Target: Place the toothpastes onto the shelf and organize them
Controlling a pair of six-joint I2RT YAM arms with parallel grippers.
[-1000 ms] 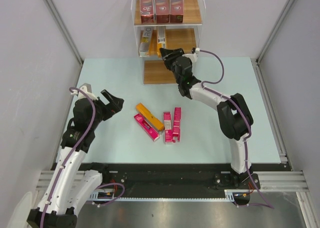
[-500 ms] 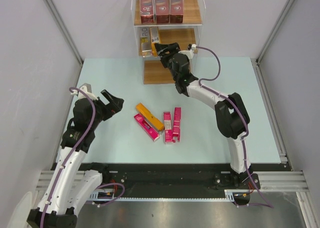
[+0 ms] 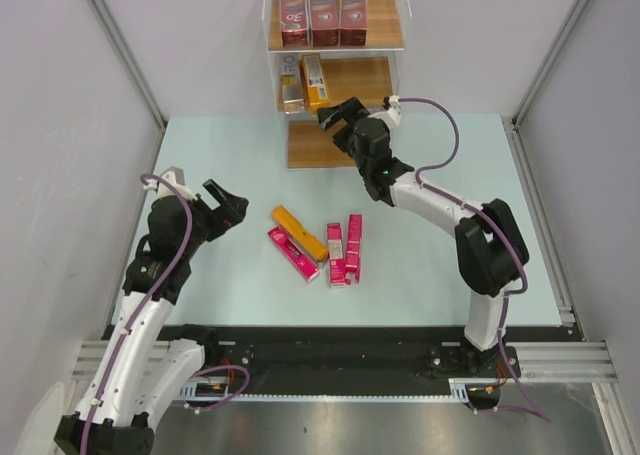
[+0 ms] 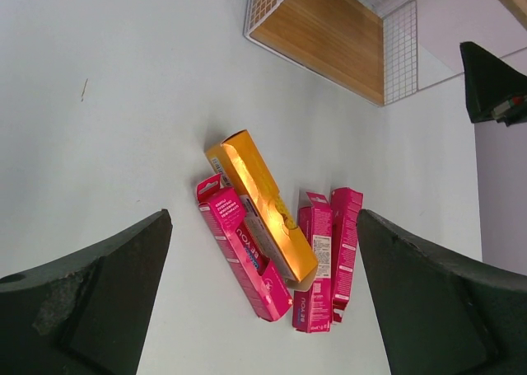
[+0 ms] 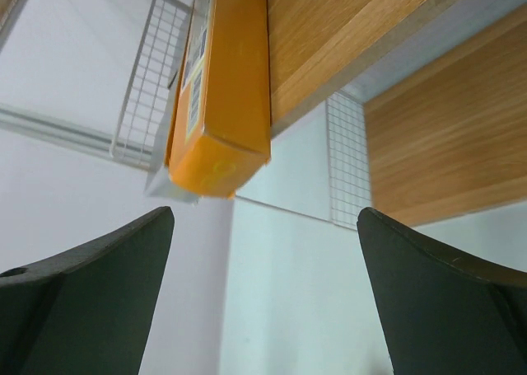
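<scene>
Since a second ago, the right gripper (image 3: 339, 112) is pulling back from the middle tier of the shelf (image 3: 366, 76). Its fingers are now standing wide apart and holding nothing. The orange carton (image 3: 313, 79) it was carrying is lying on that tier, just beside another carton (image 3: 291, 85). Three dark red cartons (image 3: 322, 11) are standing on the top tier.

In the right wrist view, the orange carton's near end is jutting out past the front edge of the wooden board. I am judging this to be the main risk: if a finger brushes that end while the arm is retreating, the carton could swing or slide off the tier.

The left gripper (image 3: 228, 201) is hovering open and empty over the table (image 3: 200, 145). A second orange carton (image 3: 298, 232) and three pink cartons (image 3: 337, 254) are waiting there, touching one another, so a careless grab could be dragging a neighbour along.
</scene>
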